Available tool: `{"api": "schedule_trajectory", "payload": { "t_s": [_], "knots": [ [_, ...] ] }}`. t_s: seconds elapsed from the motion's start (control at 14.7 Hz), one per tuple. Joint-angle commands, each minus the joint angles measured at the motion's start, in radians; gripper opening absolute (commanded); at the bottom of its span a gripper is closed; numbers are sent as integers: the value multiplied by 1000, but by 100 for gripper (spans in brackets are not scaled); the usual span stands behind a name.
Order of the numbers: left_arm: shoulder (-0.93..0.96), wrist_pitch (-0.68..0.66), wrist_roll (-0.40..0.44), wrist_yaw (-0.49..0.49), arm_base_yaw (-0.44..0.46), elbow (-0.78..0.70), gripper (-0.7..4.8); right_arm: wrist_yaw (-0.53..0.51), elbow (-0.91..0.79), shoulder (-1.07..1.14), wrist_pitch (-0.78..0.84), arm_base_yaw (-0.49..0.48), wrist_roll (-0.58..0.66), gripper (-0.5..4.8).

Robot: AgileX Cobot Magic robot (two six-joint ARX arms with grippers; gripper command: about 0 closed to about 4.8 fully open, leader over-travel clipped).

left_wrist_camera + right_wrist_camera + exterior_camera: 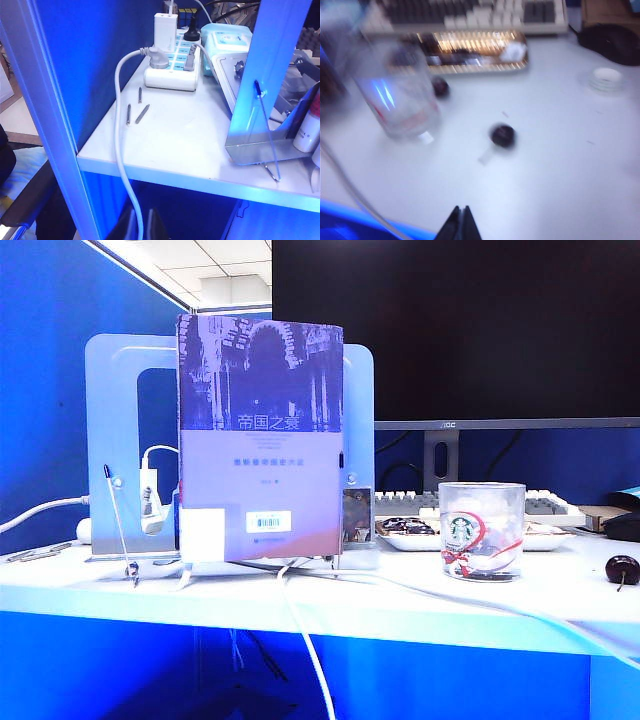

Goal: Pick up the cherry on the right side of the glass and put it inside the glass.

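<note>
1. Left gripper [136, 227]: below the shelf edge, well apart from the glass; jaw state cannot be told.
2. Glass [482, 531]: upright on the white table [400, 605].
3. Cherry [622, 568]: at the glass's 3 o'clock, apart from it.
4. Right gripper [460, 223]: fingers pressed together, empty, at the cherry's 6 o'clock in the right wrist view.

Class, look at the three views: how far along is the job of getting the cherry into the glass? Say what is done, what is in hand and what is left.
Done: nothing yet. The cherry lies on the table right of the glass, apart from it. In hand: the right tool is shut and empty, short of the cherry; the left tool is at the far end of the table, its jaw state unclear. Left: open, grasp, lift, drop in.
</note>
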Motion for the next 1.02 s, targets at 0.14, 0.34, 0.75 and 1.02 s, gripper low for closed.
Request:
{"api": "schedule_trajectory", "payload": {
  "t_s": [0.14, 0.34, 0.75, 1.02],
  "knots": [
    [-3, -12, -3, 5, 0, -1, 53, 5, 133, 16, 80, -2, 251, -1],
    [-3, -12, -3, 4, 0, -1, 53, 8, 311, 169, -8, -2, 243, -1],
    [-3, -12, -3, 4, 0, -1, 53, -132, 799, 803, -256, -4, 174, -1],
    [-3, -12, -3, 5, 0, -1, 53, -132, 990, 1100, -439, -17, 173, 0]
  ]
}}
